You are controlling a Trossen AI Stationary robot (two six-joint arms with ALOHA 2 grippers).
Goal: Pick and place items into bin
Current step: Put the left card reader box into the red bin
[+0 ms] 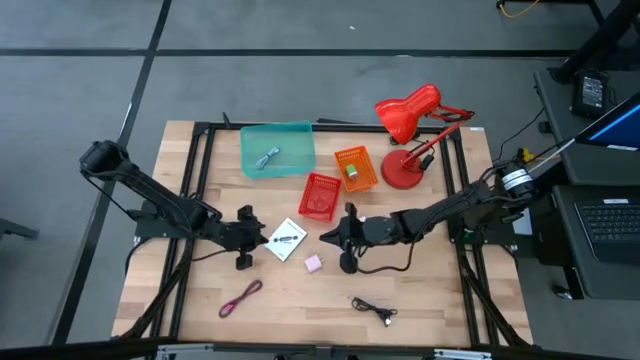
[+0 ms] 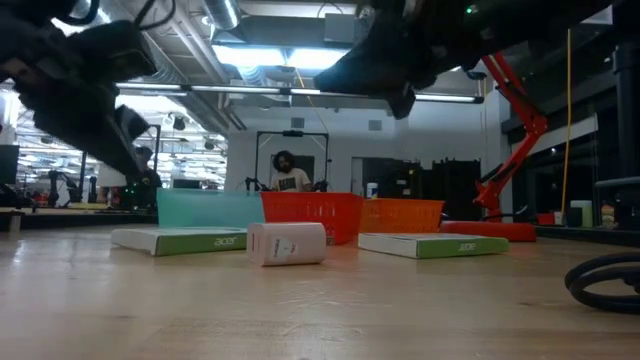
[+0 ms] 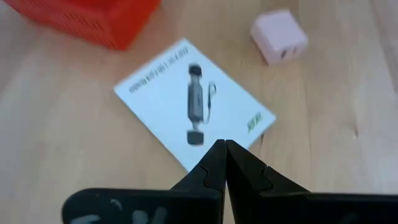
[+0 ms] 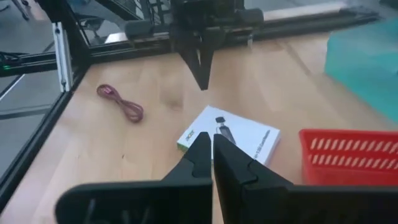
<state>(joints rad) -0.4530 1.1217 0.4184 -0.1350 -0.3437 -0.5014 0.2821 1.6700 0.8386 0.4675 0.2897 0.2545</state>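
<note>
The flat white printed packet (image 1: 287,239) lies near the middle of the wooden table (image 1: 300,300), its face showing a small dark device; it sits between the two grippers, touching neither. The left gripper (image 1: 244,238) hovers just beside the packet's edge on the left-arm side, its two dark fingers (image 3: 211,169) pressed together to a point with nothing between them, and in the left wrist view that point hangs over the packet's near edge. The right gripper (image 1: 345,240) sits on the packet's other side, near the small pink cube (image 1: 313,263), which rests just off the packet's corner toward the front edge of the table; its fingers (image 4: 202,152) are likewise pressed together and empty, aimed at the packet. Both arms reach inward from the table's side edges, stretched low with the wrists turned toward the centre. The coiled maroon cable (image 1: 240,297) lies near the front left corner and the black cable (image 1: 372,308) near the front edge, right of centre, both well apart from the grippers. Toward the back edge stand the translucent teal bin (image 1: 277,149), holding a blue-grey cable (image 1: 267,158), a red mesh basket (image 1: 320,196) and an orange mesh basket (image 1: 355,168).
</note>
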